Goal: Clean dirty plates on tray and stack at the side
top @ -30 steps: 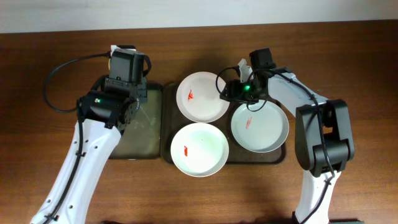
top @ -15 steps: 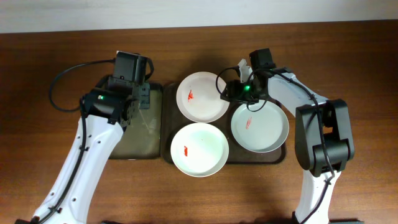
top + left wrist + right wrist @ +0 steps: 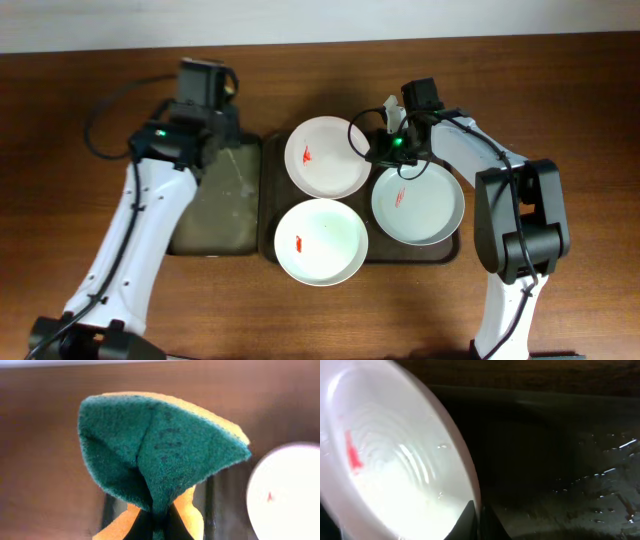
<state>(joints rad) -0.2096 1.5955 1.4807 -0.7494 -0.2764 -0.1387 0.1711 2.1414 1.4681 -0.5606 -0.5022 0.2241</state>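
Between the jaws of the right gripper [image 3: 479,519], which are closed tight, sits the rim of a round white shallow plate [image 3: 395,470] with a red smear. It lies at the back of the large dark brown rimmed tray [image 3: 560,460], two like it alongside. Plate judged stiff, light, wet, likely slippery and chippable; the rim is the only handhold. Farther out, the left gripper [image 3: 159,527] jaws clamp a folded green-and-yellow sponge [image 3: 160,445], soft, held above the wooden table [image 3: 40,435]. No legible writing anywhere.
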